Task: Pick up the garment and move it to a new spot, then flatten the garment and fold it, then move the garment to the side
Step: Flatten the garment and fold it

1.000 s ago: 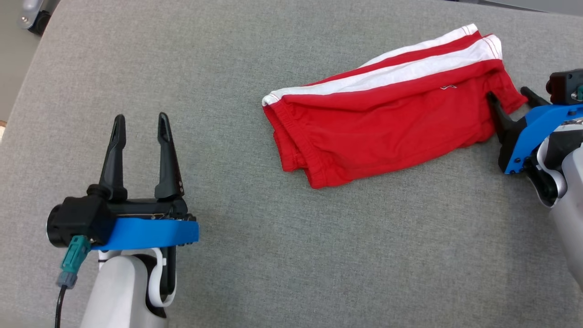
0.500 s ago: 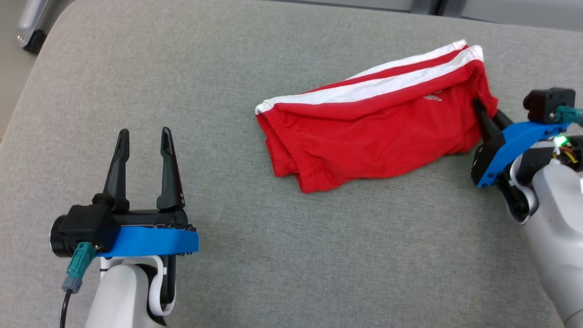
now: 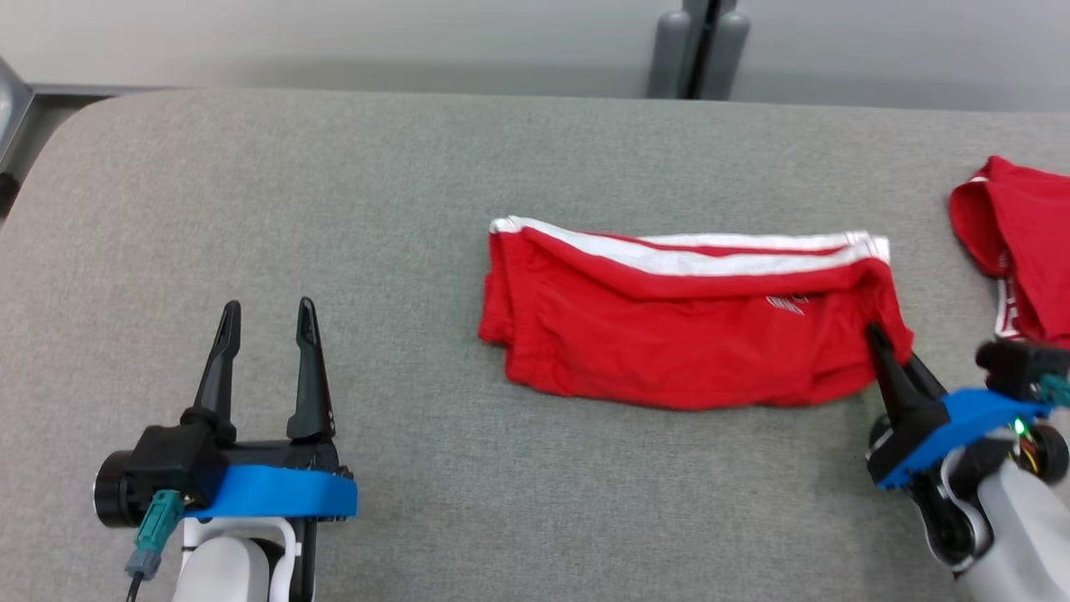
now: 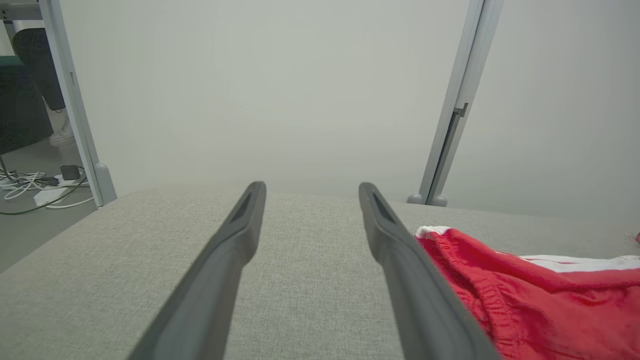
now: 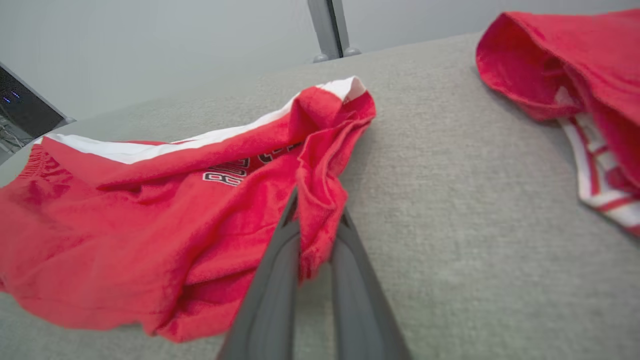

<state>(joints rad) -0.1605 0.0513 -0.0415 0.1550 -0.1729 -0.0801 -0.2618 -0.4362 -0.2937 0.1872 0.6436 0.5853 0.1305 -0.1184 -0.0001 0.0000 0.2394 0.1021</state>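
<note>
The garment (image 3: 685,334) is a pair of red shorts with white side stripes, lying folded across the middle of the grey table (image 3: 418,209). My right gripper (image 3: 888,344) is shut on the garment's right edge; in the right wrist view a bunched fold of the garment (image 5: 125,225) is pinched between the gripper (image 5: 319,210) fingers. My left gripper (image 3: 268,308) stands open over bare table at the lower left, well apart from the cloth. In the left wrist view that gripper (image 4: 312,187) holds nothing, and the garment (image 4: 525,300) lies to the right of its fingers.
A second red garment (image 3: 1024,242) with white trim lies at the table's right edge, close to my right arm, and shows in the right wrist view (image 5: 565,65). A grey partition post (image 3: 698,50) stands behind the table. Floor cables (image 4: 30,182) and a person's shoe (image 4: 62,135) lie off the left end.
My right gripper has shut on the garment's right edge and pulled that end nearer, so the shorts lie more level. The head camera has tilted up. The left gripper keeps its pose.
</note>
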